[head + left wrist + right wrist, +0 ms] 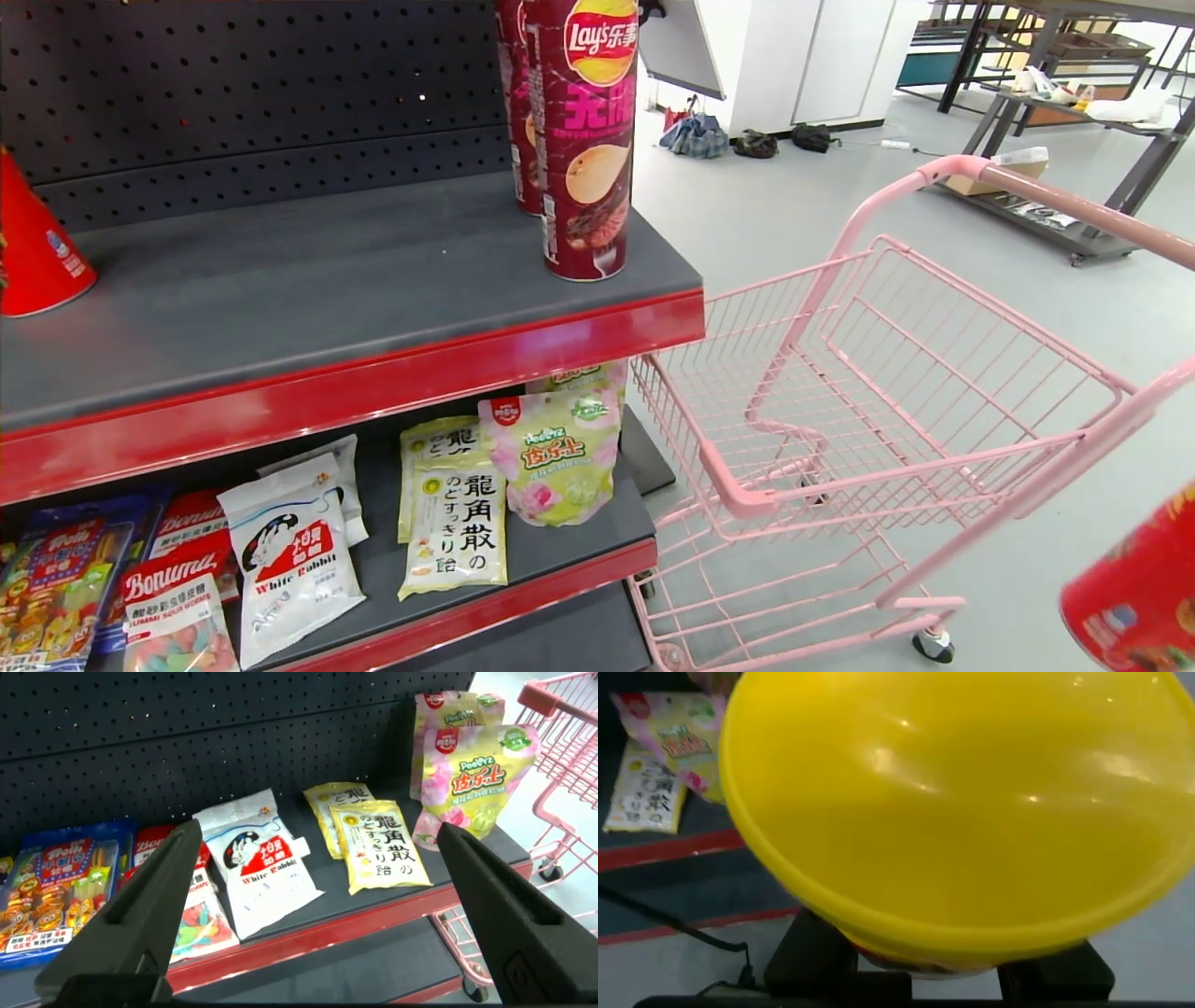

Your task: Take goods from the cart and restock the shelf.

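Note:
A red can (pixel 1134 588) with a yellow lid (pixel 952 812) hangs in the air at the lower right, beside the pink cart (pixel 934 373). My right gripper (pixel 934 975) is shut on it, its black fingers (pixel 813 957) showing under the lid. The upper shelf (pixel 327 280) is a grey board with a red front edge. On it stand maroon chip tubes (pixel 583 140) at the right end and a red can (pixel 37 243) at the far left. My left gripper (pixel 318 829) is open in front of the lower shelf (pixel 374 919), holding nothing.
Snack bags lie on the lower shelf: a white bag (pixel 294 551), yellow bags (pixel 457 513), an upright green-pink pouch (pixel 555 457), red and blue packs (pixel 84 579). The cart's handle (pixel 1074 205) rises at the right. Metal racks (pixel 1074 112) stand across the floor behind.

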`<state>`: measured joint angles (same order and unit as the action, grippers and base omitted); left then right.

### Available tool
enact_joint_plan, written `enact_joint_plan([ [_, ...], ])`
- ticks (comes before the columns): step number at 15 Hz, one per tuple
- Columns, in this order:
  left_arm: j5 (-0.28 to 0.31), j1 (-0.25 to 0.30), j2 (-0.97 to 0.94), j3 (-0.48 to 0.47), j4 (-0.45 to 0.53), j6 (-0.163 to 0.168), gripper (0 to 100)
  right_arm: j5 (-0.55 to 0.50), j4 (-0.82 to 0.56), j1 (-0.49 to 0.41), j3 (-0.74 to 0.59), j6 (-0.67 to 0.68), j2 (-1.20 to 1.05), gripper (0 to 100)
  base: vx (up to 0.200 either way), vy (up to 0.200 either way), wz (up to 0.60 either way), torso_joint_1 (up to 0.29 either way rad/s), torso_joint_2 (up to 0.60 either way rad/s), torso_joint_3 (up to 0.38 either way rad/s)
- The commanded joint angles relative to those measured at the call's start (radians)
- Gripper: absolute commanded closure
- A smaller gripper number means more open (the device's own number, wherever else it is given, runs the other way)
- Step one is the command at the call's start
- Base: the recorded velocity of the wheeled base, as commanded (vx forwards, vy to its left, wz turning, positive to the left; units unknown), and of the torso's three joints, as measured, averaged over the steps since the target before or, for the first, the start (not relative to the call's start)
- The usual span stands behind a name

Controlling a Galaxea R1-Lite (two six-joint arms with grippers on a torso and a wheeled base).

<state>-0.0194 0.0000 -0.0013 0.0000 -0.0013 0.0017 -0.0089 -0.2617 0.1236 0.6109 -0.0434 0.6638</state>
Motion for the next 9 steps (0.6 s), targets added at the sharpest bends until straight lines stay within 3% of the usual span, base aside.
enact_joint_plan([
  [1,-0.001,0.0,0.001,0.0,0.0,0.0,0,-0.013,-0.076,-0.047,-0.06,-0.004,-0.213,100,0.0,0.0,0.0,0.0,0.0,0.0],
  [4,-0.001,0.0,0.001,0.0,0.0,0.0,0,-0.011,-0.074,-0.047,-0.063,-0.004,-0.211,100,0.0,0.0,0.0,0.014,-0.05,-0.045],
  [9,-0.001,0.0,0.001,0.0,0.0,0.0,0,-0.009,-0.065,-0.042,-0.062,-0.006,-0.184,100,0.0,0.0,0.0,0.113,-0.44,-0.316],
])
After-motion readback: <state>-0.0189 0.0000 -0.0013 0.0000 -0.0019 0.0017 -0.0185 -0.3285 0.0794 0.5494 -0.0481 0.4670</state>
